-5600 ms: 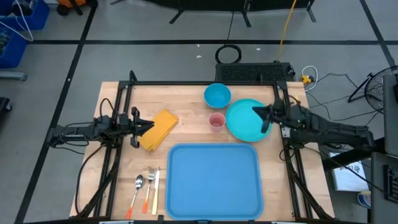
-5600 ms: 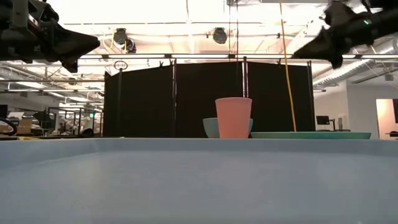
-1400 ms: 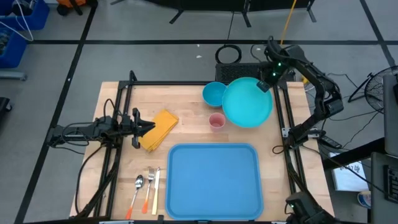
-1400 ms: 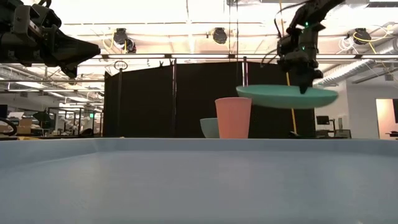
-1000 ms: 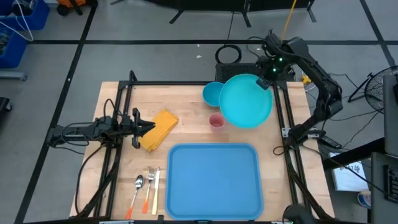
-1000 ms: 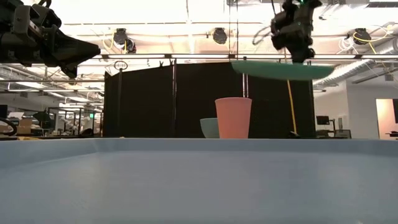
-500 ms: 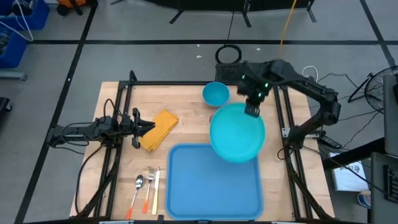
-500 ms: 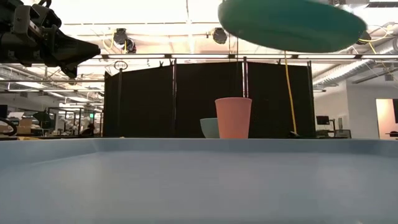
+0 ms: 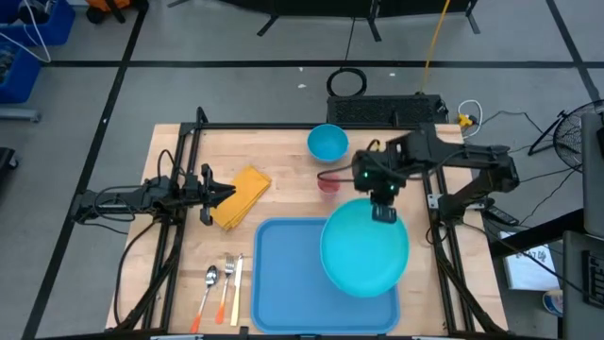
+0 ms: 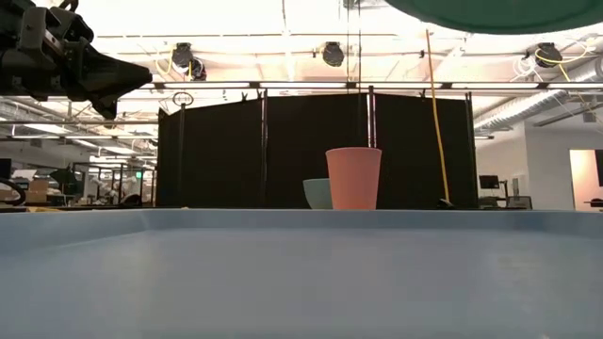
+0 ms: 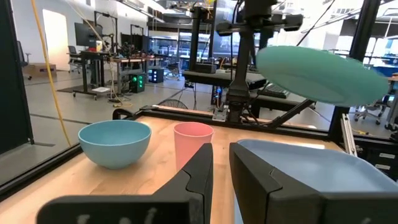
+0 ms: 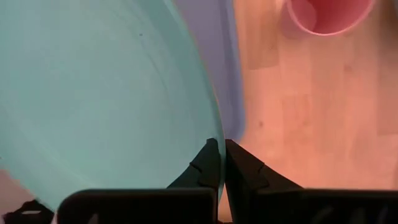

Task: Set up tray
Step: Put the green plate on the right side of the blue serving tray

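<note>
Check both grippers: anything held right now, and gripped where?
The right gripper holds the teal plate by its rim, on the edge nearest the pink cup, in the air above the tray. The left gripper holds nothing.

Right gripper (image 9: 384, 212) holds teal plate (image 9: 364, 253) over tray (image 9: 283, 274)

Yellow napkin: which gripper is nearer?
Left. The left gripper hovers at the yellow napkin's edge; the right gripper holds the teal plate above the tray, well away.
</note>
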